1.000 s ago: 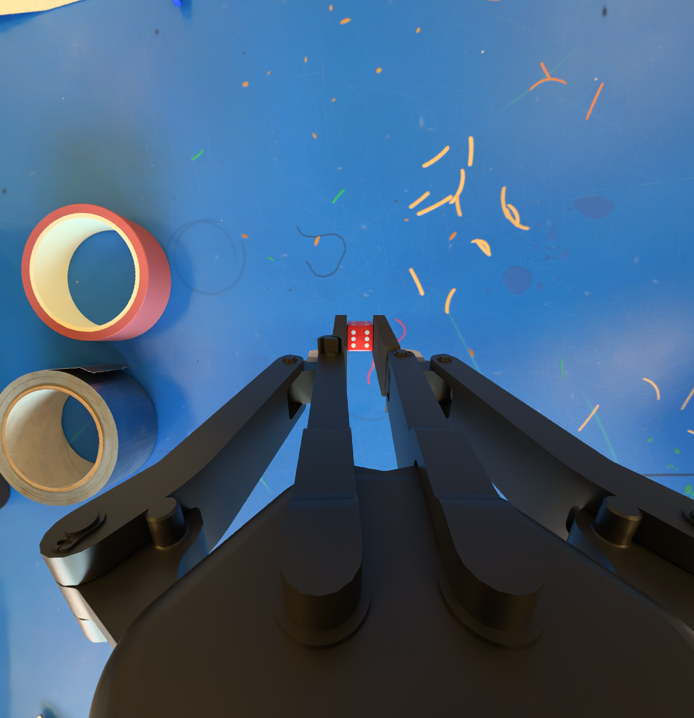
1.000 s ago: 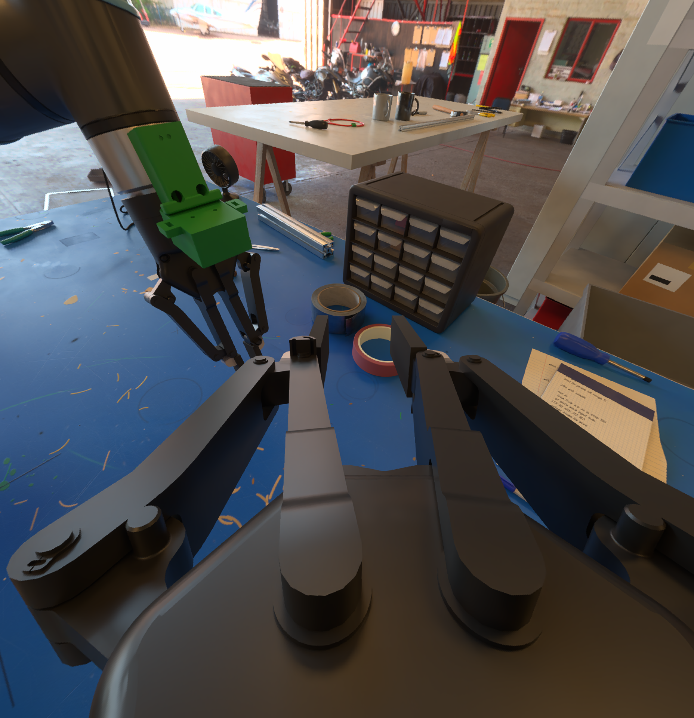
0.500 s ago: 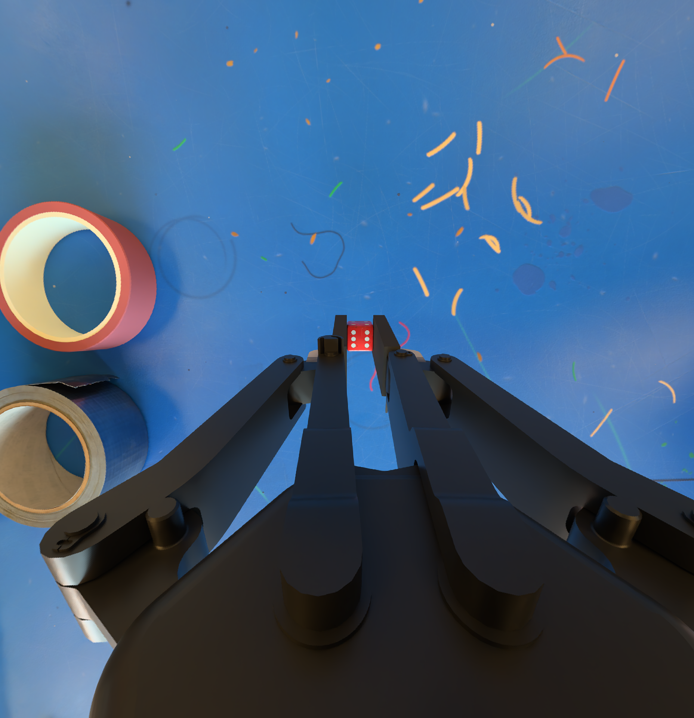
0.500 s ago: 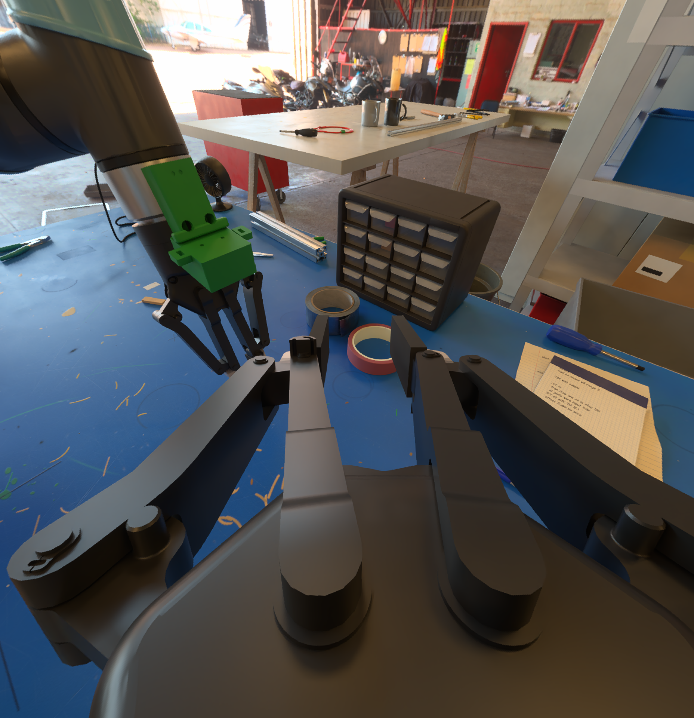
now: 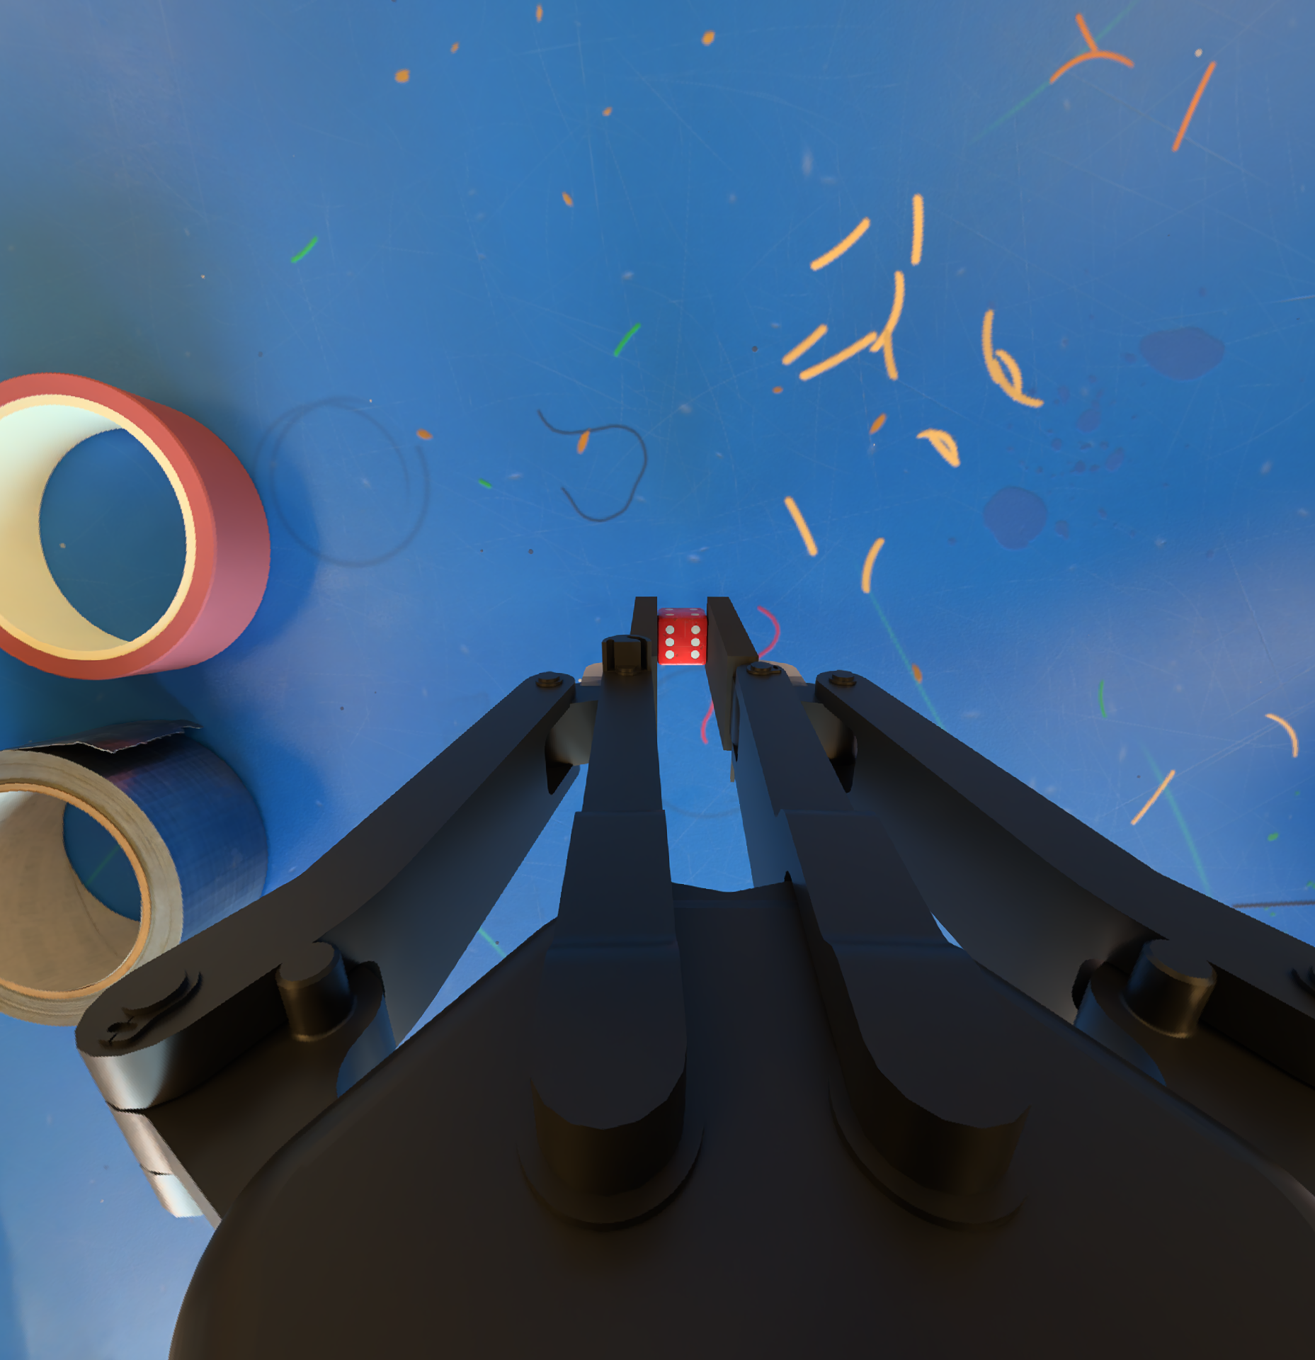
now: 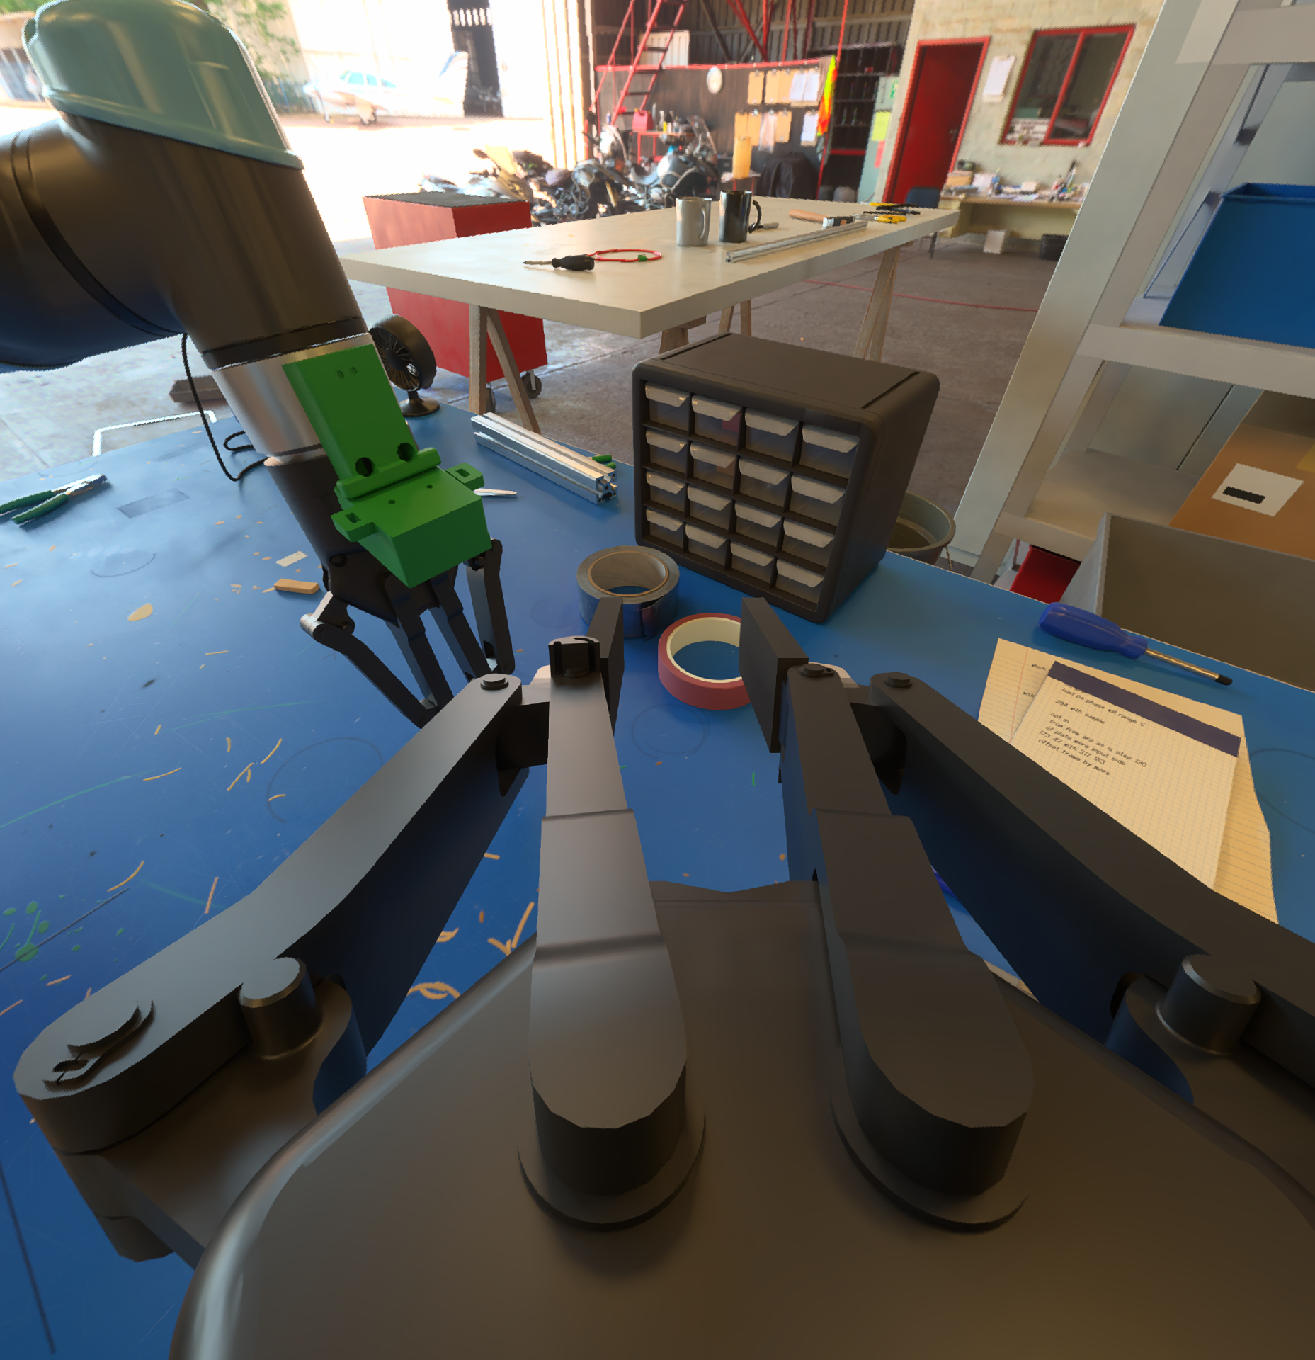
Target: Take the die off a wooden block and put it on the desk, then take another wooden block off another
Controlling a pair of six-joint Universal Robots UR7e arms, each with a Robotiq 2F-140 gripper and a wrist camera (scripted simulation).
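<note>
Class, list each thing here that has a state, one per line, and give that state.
Left end effector: shut on the red die.
Red die: held above the blue desk, six facing the camera.
Right end effector: open, empty.
Red tape roll: lying flat.
Drawer cabinet: drawers shut.

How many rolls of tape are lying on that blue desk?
2. The red roll lies nearer the grippers; the grey-blue roll sits just behind it, beside the drawer cabinet. Others may be hidden behind the arms.
</note>
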